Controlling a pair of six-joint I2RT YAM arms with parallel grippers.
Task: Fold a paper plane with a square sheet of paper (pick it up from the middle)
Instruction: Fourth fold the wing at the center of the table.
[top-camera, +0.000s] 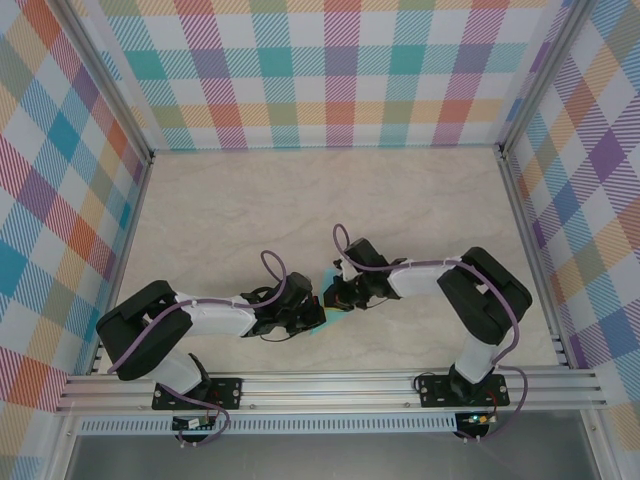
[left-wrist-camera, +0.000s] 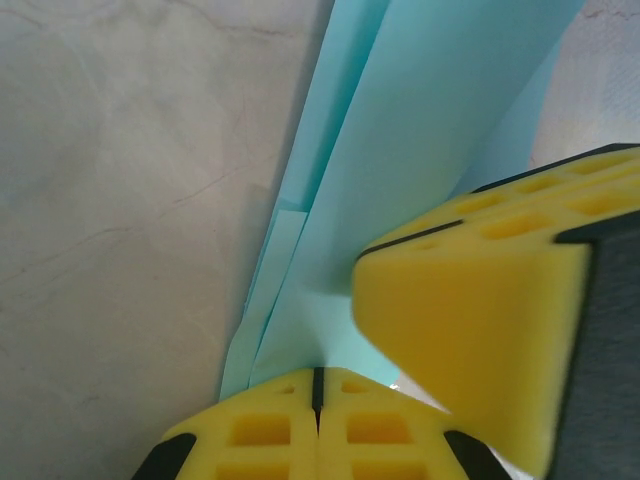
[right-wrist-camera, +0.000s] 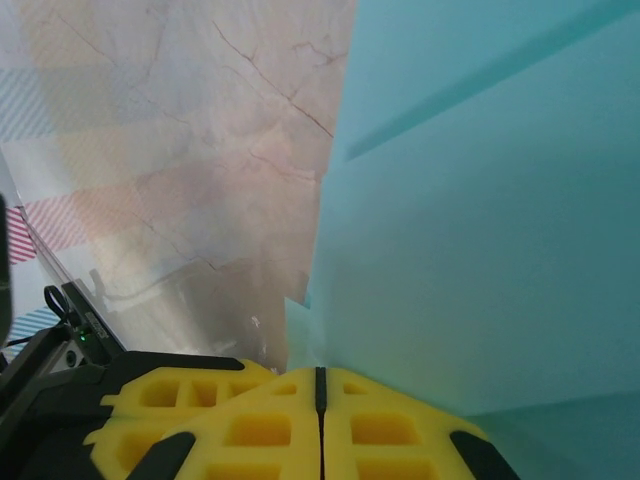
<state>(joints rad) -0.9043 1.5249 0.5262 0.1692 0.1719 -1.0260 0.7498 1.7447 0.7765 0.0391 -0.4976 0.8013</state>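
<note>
The creased sheet of thin light-teal paper (left-wrist-camera: 420, 150) is found at the near middle of the marbled beige table (left-wrist-camera: 120, 200). It is pinched by the left gripper (left-wrist-camera: 318, 378) and the right gripper (right-wrist-camera: 320, 378), both fully closed on it. For a sharp fold, the layers should be aligned and the crease pressed evenly, without twisting.

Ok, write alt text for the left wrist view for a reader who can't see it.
The left gripper, its yellow fingers shut at the bottom edge, pinches a folded light-teal paper that runs up and rightward. The right gripper, yellow and blurred, juts in from the right onto the paper, over a pale marbled table.
</note>
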